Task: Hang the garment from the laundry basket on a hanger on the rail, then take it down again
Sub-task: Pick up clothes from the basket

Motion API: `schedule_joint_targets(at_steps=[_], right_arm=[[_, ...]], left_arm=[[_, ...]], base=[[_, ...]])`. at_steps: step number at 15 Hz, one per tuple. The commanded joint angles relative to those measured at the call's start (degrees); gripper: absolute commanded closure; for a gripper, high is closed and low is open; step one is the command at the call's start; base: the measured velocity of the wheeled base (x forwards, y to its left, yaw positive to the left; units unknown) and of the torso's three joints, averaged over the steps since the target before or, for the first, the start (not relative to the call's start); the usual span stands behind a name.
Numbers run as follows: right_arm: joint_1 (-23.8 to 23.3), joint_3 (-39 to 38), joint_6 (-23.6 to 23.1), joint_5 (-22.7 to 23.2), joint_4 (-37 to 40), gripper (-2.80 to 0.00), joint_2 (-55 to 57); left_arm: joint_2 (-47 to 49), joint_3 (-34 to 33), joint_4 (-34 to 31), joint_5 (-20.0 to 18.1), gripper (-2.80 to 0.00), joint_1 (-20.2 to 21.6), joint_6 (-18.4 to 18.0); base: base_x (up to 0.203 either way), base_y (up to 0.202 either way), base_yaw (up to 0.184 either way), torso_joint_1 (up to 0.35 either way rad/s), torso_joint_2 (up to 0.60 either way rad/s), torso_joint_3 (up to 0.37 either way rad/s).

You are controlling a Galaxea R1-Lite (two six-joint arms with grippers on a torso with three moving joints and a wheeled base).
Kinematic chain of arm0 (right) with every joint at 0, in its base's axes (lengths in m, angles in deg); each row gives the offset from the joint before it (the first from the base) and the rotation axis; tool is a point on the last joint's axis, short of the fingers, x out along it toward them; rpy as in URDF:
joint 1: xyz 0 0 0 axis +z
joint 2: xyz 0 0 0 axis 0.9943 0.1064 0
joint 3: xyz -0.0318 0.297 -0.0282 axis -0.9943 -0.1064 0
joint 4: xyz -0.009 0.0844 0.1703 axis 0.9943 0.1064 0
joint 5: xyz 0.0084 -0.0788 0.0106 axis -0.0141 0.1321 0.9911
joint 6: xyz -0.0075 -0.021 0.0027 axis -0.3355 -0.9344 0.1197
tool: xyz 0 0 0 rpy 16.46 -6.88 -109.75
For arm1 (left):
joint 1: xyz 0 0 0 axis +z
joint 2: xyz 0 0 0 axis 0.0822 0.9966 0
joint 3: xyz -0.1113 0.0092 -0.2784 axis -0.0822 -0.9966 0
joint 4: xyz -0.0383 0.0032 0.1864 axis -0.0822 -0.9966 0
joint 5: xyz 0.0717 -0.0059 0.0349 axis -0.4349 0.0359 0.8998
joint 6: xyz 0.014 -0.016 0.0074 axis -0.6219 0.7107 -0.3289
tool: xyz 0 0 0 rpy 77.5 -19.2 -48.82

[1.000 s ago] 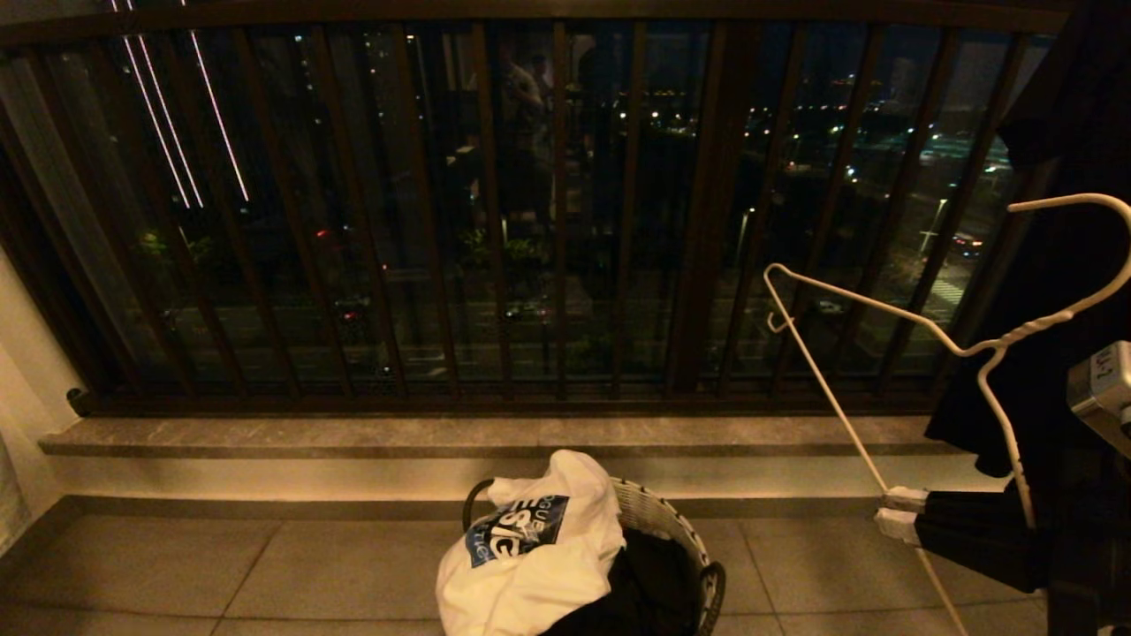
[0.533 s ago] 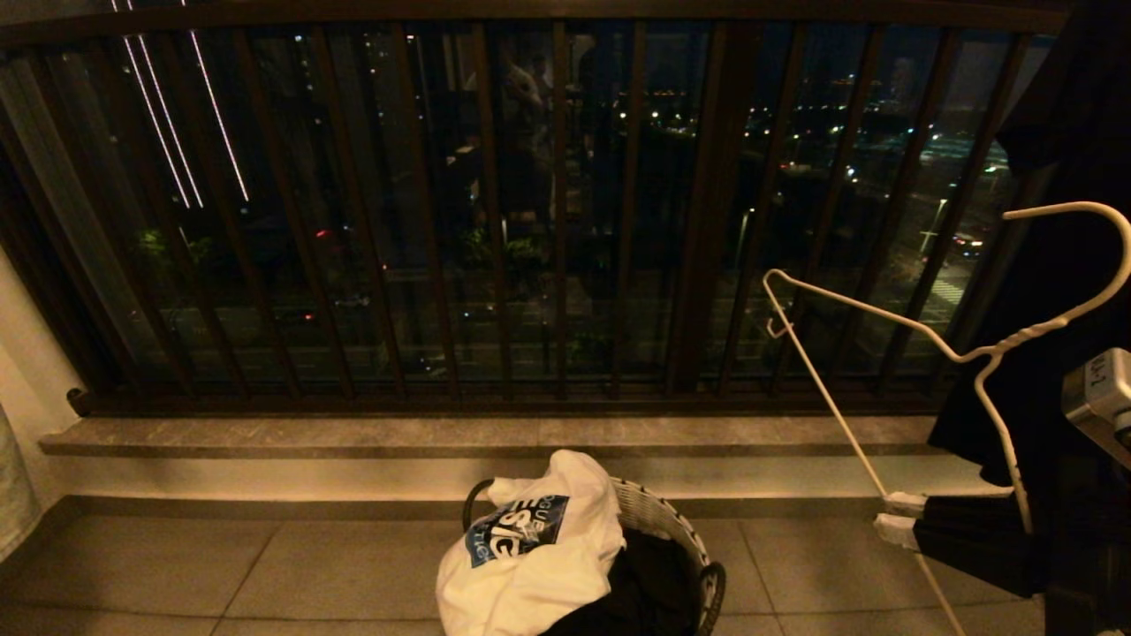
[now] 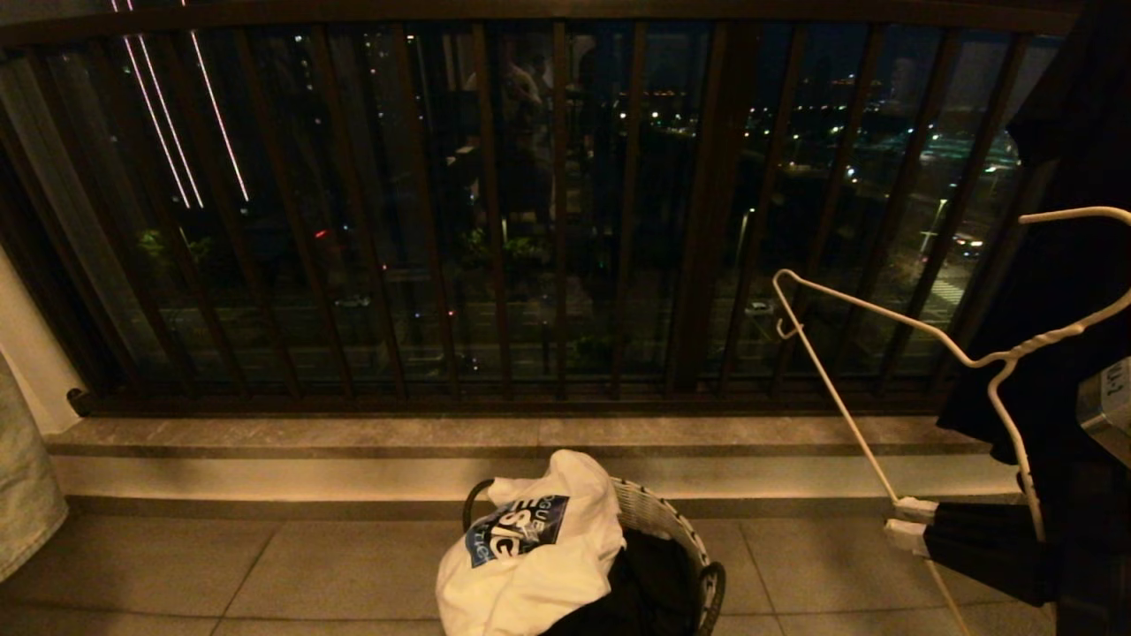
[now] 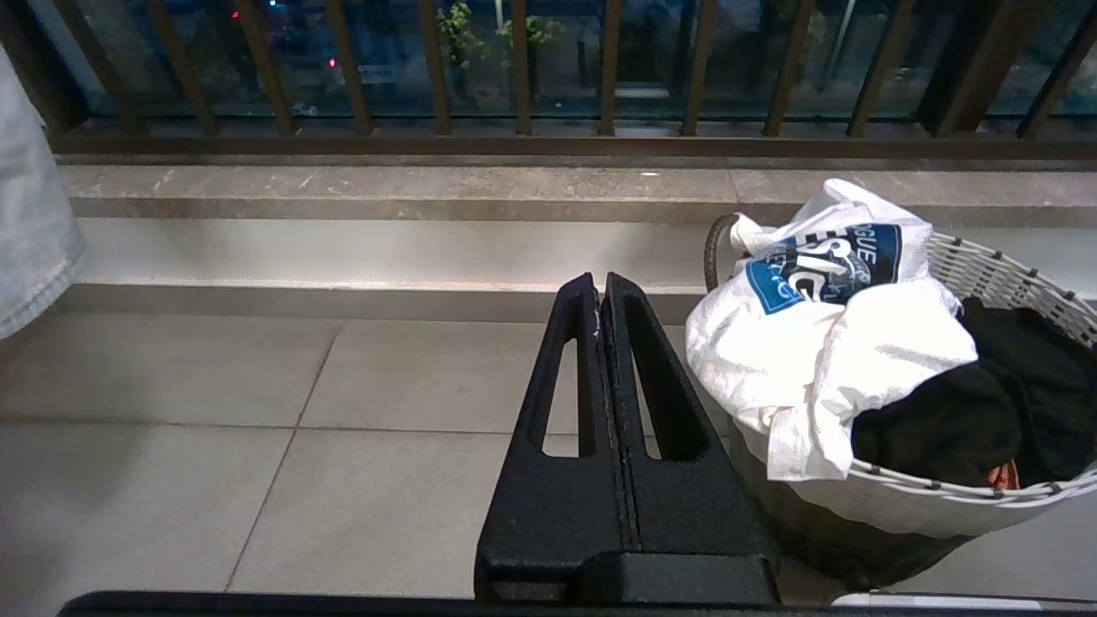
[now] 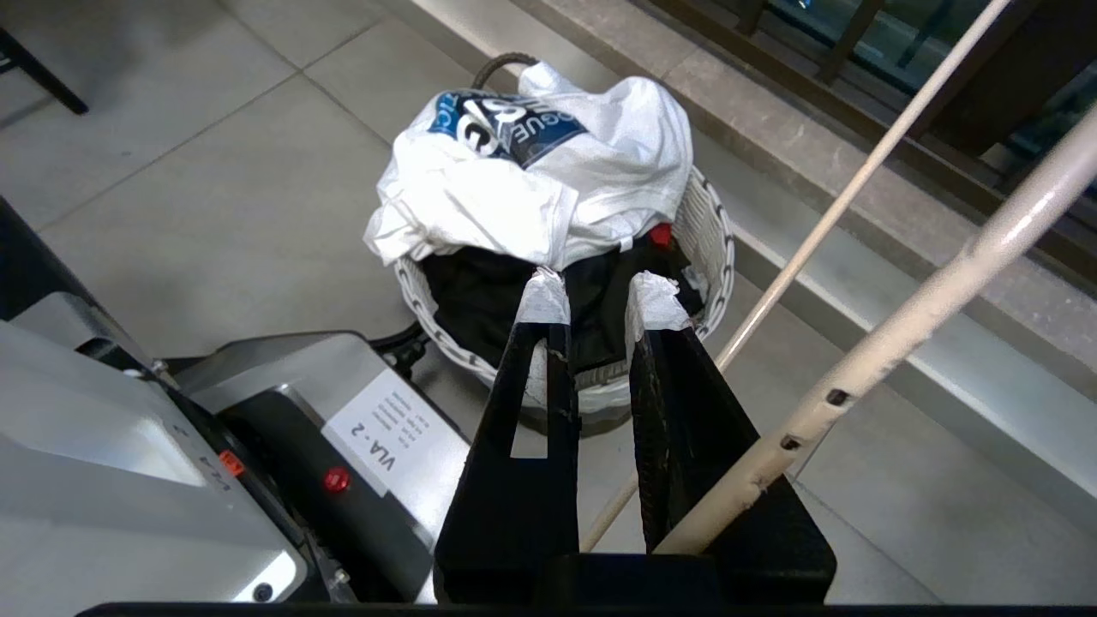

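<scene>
The garment (image 3: 530, 548), white with a blue chest print, lies crumpled over the near rim of the laundry basket (image 3: 663, 517) on the floor tiles. My right gripper (image 3: 910, 521), with white-taped tips, hovers to the right of the basket and is shut on the hanger (image 3: 884, 314). One of the hanger's sloping arms runs between the fingers. In the right wrist view the gripper (image 5: 596, 300) points at the basket (image 5: 716, 231) and garment (image 5: 531, 180), and the hanger wire (image 5: 823, 223) crosses behind one finger. My left gripper (image 4: 600, 287) is shut and empty, low beside the basket (image 4: 986, 266). The rail is out of view.
A black cloth (image 3: 654, 583) and a bit of red cloth (image 5: 660, 234) lie in the basket. The dark railing (image 3: 557, 221) stands on a stone step (image 3: 442, 437). Dark clothing (image 3: 1078, 265) hangs at the right and a pale cloth (image 3: 26, 495) at the left. My base (image 5: 171, 446) stands close behind the basket.
My right gripper and the hanger have drifted slightly right and down. The pale cloth at the left edge has swung further into view. The basket and garment have not moved.
</scene>
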Motion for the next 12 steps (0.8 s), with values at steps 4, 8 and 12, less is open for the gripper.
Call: schedule_joint_targets(at_steps=[4, 8, 12], right_arm=[[0.1, -0.5, -0.1, -0.1, 0.0, 0.0, -1.8], [0.1, -1.5, -0.1, -0.6, 0.0, 0.0, -3.4], [0.1, -1.7, -0.1, -1.4, 0.0, 0.0, -5.0]], left_arm=[[0.0, 0.0, 0.0, 0.0, 0.0, 0.1, 0.1], [0.0, 0.0, 0.0, 0.0, 0.0, 0.1, 0.1], [0.0, 0.0, 0.0, 0.0, 0.0, 0.0, 0.0]], base=[[0.0, 0.0, 0.0, -0.002, 0.0, -0.064], [0.0, 0.0, 0.0, 0.003, 0.0, -0.193], [0.0, 0.0, 0.0, 0.002, 0.01, -0.2]])
